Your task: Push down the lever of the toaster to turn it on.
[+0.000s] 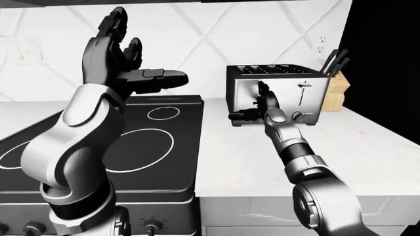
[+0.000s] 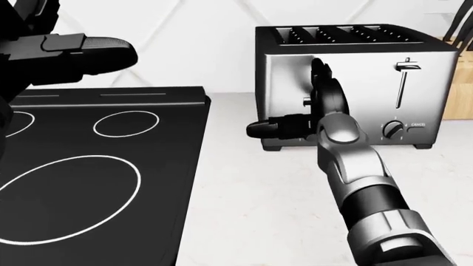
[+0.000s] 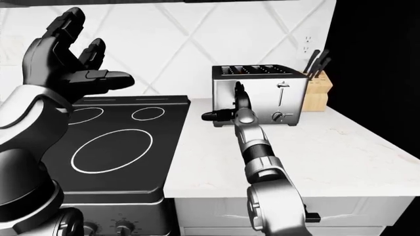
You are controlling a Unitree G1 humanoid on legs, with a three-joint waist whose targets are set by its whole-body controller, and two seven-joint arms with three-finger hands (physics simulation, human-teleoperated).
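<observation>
- Head view: toaster (image 2: 355, 83) sits at about 1 o'clock on the white counter (image 2: 259, 210), just right of the black stove (image 2: 96, 177).
- Right hand (image 2: 314, 105) reaches up from 5 o'clock, forearm straight, set against the toaster's face over its left half; fingers (image 2: 323, 77) stretched upward, thumb (image 2: 270, 127) out toward 9 o'clock. Spread wide, grasping nothing.
- Left-side lever hidden behind that hand; contact cannot be told.
- Right-side lever (image 2: 404, 67) sits high in its slot, at 3 o'clock from the hand, untouched.
- Knob (image 2: 392, 130) shows below that lever.
- Left hand (image 1: 121, 59) raised high at 10 o'clock in left-eye view, elbow bent, fingers fanned wide, palm empty, well apart from the toaster.
- Knife block (image 3: 316, 93) stands just beside the toaster at its 3 o'clock.
</observation>
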